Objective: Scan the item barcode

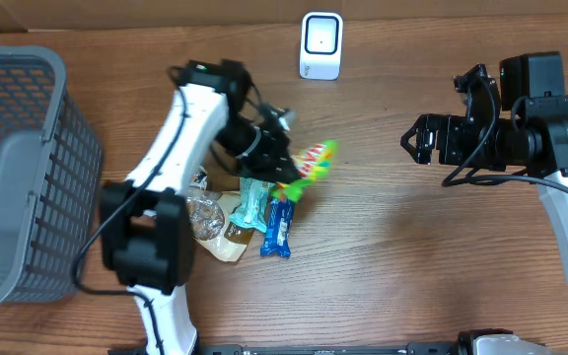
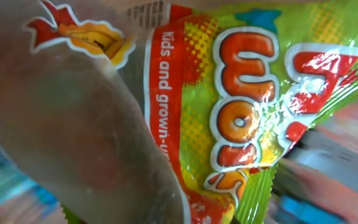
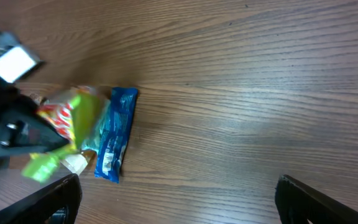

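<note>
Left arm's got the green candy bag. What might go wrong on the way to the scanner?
1. The left end effector grips the green candy bag near one end, so the slick film may slip or swing.
2. No barcode shows on the faces in view, so the bag may meet the white scanner wrong side on.
</note>
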`<action>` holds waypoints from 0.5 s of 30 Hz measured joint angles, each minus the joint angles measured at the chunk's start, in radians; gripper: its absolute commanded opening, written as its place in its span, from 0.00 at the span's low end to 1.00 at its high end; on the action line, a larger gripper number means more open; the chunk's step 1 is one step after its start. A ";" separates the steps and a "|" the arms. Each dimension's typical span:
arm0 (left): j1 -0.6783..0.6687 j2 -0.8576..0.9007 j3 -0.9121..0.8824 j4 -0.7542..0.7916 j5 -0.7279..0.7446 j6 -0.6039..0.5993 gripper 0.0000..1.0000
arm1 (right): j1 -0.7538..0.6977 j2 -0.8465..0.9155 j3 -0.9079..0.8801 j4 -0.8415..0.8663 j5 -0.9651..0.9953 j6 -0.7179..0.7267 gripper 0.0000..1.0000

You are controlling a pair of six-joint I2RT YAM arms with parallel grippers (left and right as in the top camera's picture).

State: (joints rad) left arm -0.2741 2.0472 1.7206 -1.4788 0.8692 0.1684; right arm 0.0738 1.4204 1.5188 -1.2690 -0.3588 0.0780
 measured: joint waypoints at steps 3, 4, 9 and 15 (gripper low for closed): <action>-0.040 0.034 0.000 0.011 0.118 0.024 0.04 | 0.000 0.000 0.000 -0.001 0.000 0.001 1.00; -0.049 0.040 0.000 0.010 0.143 0.027 0.04 | 0.000 0.000 0.000 0.000 0.000 0.002 1.00; -0.069 0.066 0.000 0.010 0.285 0.071 0.04 | 0.000 0.014 0.000 0.003 -0.054 0.016 1.00; -0.068 0.066 0.000 -0.004 0.373 0.098 0.04 | -0.003 0.103 0.000 0.064 -0.215 -0.004 1.00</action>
State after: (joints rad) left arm -0.3424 2.1136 1.7206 -1.4830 1.2419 0.2665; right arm 0.0708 1.5234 1.5185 -1.2049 -0.5735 0.0742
